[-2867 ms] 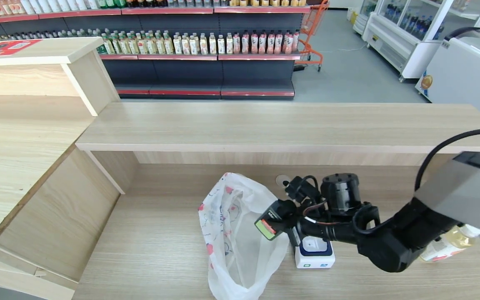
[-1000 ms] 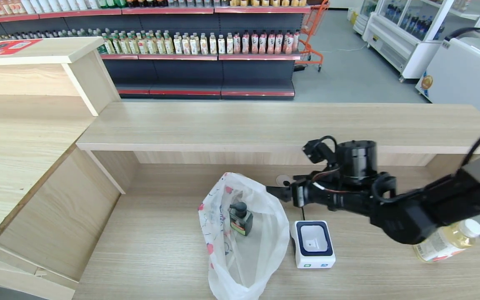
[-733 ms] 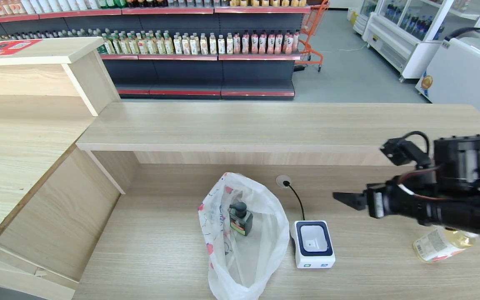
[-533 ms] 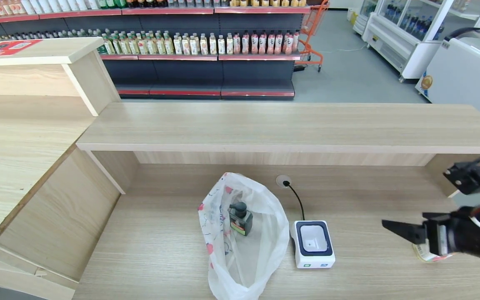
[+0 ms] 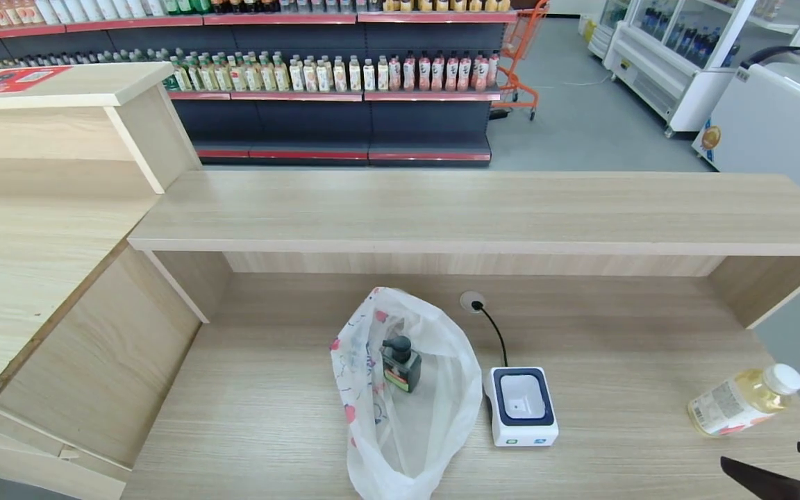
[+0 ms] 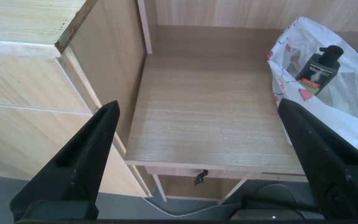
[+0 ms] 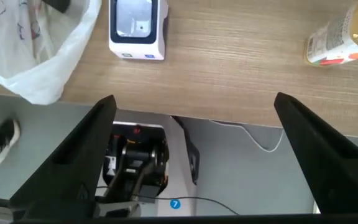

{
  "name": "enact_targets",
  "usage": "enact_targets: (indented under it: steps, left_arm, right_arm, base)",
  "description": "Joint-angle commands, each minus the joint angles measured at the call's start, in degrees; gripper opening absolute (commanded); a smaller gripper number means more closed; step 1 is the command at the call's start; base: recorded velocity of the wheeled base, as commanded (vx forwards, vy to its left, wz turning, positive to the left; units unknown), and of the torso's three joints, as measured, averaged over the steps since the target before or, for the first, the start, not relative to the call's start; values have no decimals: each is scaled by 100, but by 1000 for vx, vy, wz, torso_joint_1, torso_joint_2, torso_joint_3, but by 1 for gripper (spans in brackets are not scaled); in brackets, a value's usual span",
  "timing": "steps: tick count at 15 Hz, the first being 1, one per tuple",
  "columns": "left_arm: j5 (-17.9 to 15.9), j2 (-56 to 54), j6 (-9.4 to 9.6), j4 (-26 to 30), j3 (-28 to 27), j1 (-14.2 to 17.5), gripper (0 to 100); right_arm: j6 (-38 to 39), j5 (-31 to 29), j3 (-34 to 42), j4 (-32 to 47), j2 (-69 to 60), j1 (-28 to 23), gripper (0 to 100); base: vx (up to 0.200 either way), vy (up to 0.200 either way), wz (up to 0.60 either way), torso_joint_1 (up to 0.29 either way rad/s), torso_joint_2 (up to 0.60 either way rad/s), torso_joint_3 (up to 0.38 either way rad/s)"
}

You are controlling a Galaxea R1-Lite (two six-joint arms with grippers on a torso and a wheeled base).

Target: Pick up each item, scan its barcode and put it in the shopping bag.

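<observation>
Looking down, we saw the left claw [image 6: 199,104] and right claw [image 5: 785,467] both spread apart, empty. The oil bottle [image 5: 744,401] stood on the table [image 5: 615,347] at four o'clock; the pump bottle [image 5: 400,363] stood inside the bag [image 5: 442,417], scanner [image 5: 521,406] at its three o'clock.

Head view: right gripper [image 5: 760,452] is cut by the lower right corner, just two dark fingers [image 5: 761,480] poking in, wrist out of frame. Scanner cable [image 5: 494,333] end is hidden behind the scanner [image 5: 521,406]. Right wrist view: yellow bottle [image 7: 344,34], scanner and shopping bag [image 7: 30,56] are all cropped by the picture's edge, bottle cap out of frame. Bottle label print is too small to read.
</observation>
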Motion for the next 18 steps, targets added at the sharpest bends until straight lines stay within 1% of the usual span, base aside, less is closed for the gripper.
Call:
enact_targets:
  steps: [1,4,7,9,13,18]
  left_arm:
    - [2,-2,10,-1,1,0,100]
    - [2,-2,10,-1,1,0,100]
    - [2,-2,10,-1,1,0,100]
    - [2,-2,27,-1,1,0,100]
    - [2,-2,27,-1,1,0,100]
    - [2,-2,36,-1,1,0,100]
  right_arm:
    - [-4,-8,8,10,-103,0,100]
    - [-4,-8,0,10,-51,0,100]
    - [-4,-8,-9,10,-59,0,100]
    - [-4,-16,0,10,-95,-27,100]
    - [-4,-43,8,18,-59,-264,100]
    - [-13,-60,-18,546,-147,-343,100]
  base:
    - [-200,0,0,7,12,-2]
    - [-200,0,0,2,4,1]
    - [0,0,0,0,0,0]
    - [0,-200,0,0,-5,0]
    - [0,-200,0,10,5,-1]
    - [0,-200,0,2,4,4]
